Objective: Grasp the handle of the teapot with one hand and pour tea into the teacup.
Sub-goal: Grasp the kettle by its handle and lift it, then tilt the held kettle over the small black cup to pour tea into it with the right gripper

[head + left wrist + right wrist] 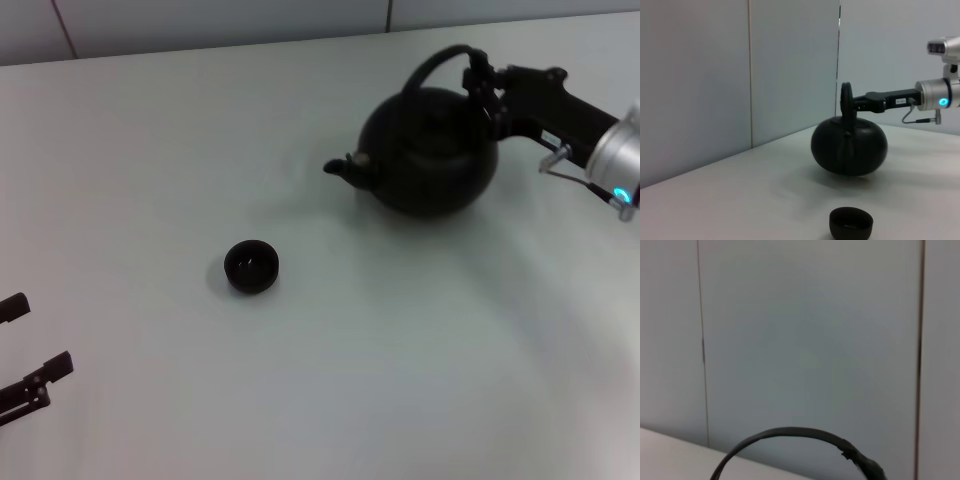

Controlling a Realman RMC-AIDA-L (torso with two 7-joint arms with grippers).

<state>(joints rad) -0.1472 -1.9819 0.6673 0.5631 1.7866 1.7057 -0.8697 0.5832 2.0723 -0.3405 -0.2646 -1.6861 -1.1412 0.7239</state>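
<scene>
The black teapot (430,155) is at the far right of the table, its spout pointing left; it also shows in the left wrist view (850,145). My right gripper (483,82) is shut on the right end of its arched handle (432,63), also seen from the side in the left wrist view (845,97). The pot seems to hang just above the table, though I cannot be sure. The handle's arch shows in the right wrist view (790,432). The small dark teacup (251,266) stands upright left of and nearer than the pot, empty (851,222). My left gripper (30,345) is open at the near left edge.
The white table (400,360) bears only the pot and cup. A grey panelled wall (715,75) runs along its far edge behind the teapot.
</scene>
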